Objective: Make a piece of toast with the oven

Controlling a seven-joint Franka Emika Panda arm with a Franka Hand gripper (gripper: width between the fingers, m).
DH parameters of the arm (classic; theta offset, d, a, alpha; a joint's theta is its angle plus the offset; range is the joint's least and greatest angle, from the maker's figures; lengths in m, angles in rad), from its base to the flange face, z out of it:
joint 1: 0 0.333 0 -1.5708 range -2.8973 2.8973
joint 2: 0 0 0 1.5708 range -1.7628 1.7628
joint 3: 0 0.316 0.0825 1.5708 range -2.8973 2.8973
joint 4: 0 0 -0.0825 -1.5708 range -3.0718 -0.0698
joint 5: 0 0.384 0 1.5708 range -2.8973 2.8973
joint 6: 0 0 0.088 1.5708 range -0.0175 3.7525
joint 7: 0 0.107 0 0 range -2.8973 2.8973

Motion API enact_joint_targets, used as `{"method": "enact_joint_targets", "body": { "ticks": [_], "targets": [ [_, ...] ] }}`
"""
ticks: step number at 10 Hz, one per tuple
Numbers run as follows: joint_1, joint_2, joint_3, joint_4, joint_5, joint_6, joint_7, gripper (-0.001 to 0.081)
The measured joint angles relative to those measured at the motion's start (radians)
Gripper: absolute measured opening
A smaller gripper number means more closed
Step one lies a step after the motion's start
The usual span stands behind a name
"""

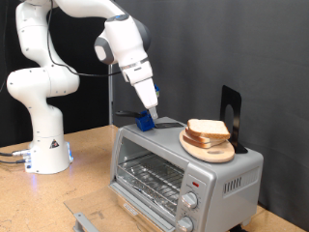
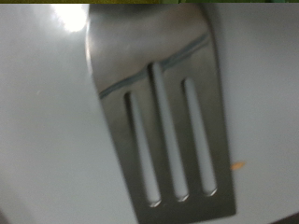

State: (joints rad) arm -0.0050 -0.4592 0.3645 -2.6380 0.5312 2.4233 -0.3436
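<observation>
One tool [image 1: 147, 118] sits low over the top of the oven [image 1: 183, 159], at the end toward the exterior view's left, open just above the blue block on the handle of a slotted metal spatula [image 1: 166, 124].
Its fingers are apart and hold nothing, and the spatula's blade lies flat on the oven's silver top, reaching toward the wooden plate [image 1: 208, 147] that stands on the same top near the exterior view's right. Several bread slices are stacked on the plate, and the piece of toast [image 1: 209, 128] is the uppermost slice in view there. Behind the plate a dark upright stand [image 1: 232, 116] rises. The oven door hangs open, showing the wire rack inside, with two round knobs [image 1: 191, 200] to its right. The wrist view is filled by the blade with its three long slots, against the pale oven top. The oven rests on a wooden desk [image 1: 87, 164].
</observation>
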Motion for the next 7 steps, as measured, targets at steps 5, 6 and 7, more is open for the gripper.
{"method": "enact_joint_targets", "body": {
  "ticks": [5, 6, 7],
  "targets": [
    [-0.039, -0.009, -0.034, 0.041, -0.062, -0.129, -0.022, 0.0682],
    [-0.040, -0.012, -0.040, 0.041, -0.062, -0.131, -0.026, 0.0682],
    [-0.042, -0.013, -0.040, 0.040, -0.064, -0.128, -0.026, 0.0682]
  ]
}}
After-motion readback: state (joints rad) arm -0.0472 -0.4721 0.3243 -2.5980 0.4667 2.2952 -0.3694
